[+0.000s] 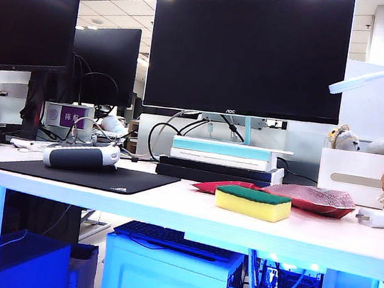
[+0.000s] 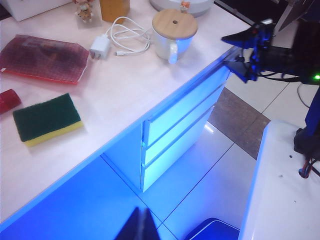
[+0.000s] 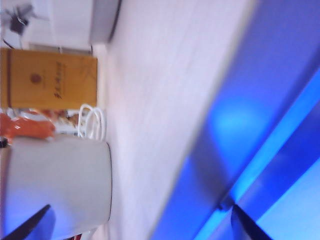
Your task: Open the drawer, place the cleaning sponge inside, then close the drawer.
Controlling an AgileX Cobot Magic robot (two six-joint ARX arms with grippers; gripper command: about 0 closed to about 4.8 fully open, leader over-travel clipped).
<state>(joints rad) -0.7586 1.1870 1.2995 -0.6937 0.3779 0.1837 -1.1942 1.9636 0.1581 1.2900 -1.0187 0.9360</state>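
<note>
The cleaning sponge, a yellow block with a green top, lies flat on the white table near its front edge. The left wrist view shows the sponge too. Under the table's end stands a white unit of three drawers, all closed. My right gripper hovers at the table's edge above that unit. Its fingers stand wide apart, and the right gripper holds nothing. My left gripper hangs over the floor, well clear of the table, with its fingertips pressed together.
Red packets lie behind the sponge. A white mug with a wooden lid stands close to the right gripper, with a charger and cable beside it. An orange box stands further back. A monitor and a black mat fill the back and left.
</note>
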